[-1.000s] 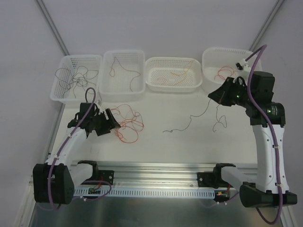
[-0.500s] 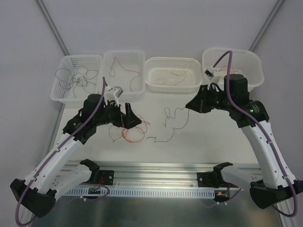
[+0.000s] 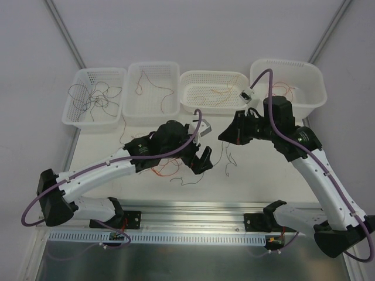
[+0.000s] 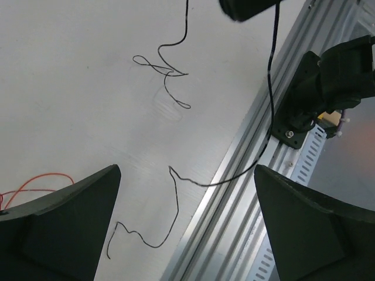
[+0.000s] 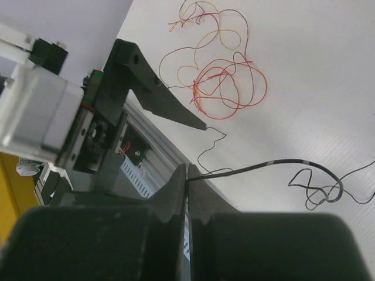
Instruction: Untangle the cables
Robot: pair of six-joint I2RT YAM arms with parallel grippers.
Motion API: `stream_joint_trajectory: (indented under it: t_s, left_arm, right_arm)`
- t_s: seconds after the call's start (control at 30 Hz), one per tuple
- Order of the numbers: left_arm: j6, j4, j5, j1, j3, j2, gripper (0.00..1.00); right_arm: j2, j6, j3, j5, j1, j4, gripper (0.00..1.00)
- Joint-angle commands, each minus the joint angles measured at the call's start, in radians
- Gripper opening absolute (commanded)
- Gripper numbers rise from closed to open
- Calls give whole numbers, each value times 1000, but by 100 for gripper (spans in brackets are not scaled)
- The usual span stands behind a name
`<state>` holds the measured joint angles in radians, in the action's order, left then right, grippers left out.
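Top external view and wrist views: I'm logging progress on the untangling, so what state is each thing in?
Left gripper: jaws open, holding nothing.
Right gripper: jaws shut on the dark grey cable.
Dark grey cable: pinched and lifted at one spot, rest trailing on the table.
Red and orange cables: tangled together on the table.
Four baskets: upright, cables in each.

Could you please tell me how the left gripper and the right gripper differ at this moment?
The left gripper is wide open and holds nothing; the right gripper is shut on the dark grey cable. The left gripper hangs over that cable's loose end on the table; the right gripper pinches it higher up. Both are black.
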<state>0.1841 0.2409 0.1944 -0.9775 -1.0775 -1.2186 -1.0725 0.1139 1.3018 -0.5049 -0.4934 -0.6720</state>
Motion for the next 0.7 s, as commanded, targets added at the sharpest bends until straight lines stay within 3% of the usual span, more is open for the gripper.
stream_joint_trajectory:
  t_s: [0.0, 0.1, 0.2, 0.27, 0.43, 0.47, 0.53, 0.57, 0.6, 0.67]
  left_arm:
    - [-77, -80, -69, -49, -90, -80, 99]
    - [-71, -95, -87, -79, -127, -145, 97]
    - [-66, -98, -93, -99, -151, -192, 88]
    - [-54, -101, -92, -107, -159, -202, 75]
    - [-32, -129, -79, -113, -157, -197, 60]
    - [-31, -132, -79, -113, -156, -196, 43]
    - [-29, -135, -95, -113, -154, -190, 24]
    - [-28, -137, -98, -113, -154, -185, 6]
    - [-26, -137, -104, -113, -156, -183, 0]
    - [-28, -138, -112, -113, -160, -177, 0]
  right_arm:
    - [13, 30, -6, 14, -16, 52, 1]
    - [19, 32, -7, 26, -20, 51, 1]
    - [25, 30, -10, 35, -23, 49, 1]
    - [26, 32, -15, 39, -23, 51, 1]
    - [29, 29, -27, 46, -22, 52, 1]
    - [29, 29, -27, 48, -23, 51, 1]
    - [32, 26, -29, 54, -23, 51, 1]
    - [32, 24, -30, 57, -22, 49, 1]
    - [39, 23, -29, 58, -22, 46, 1]
    - [46, 14, -27, 71, -22, 35, 1]
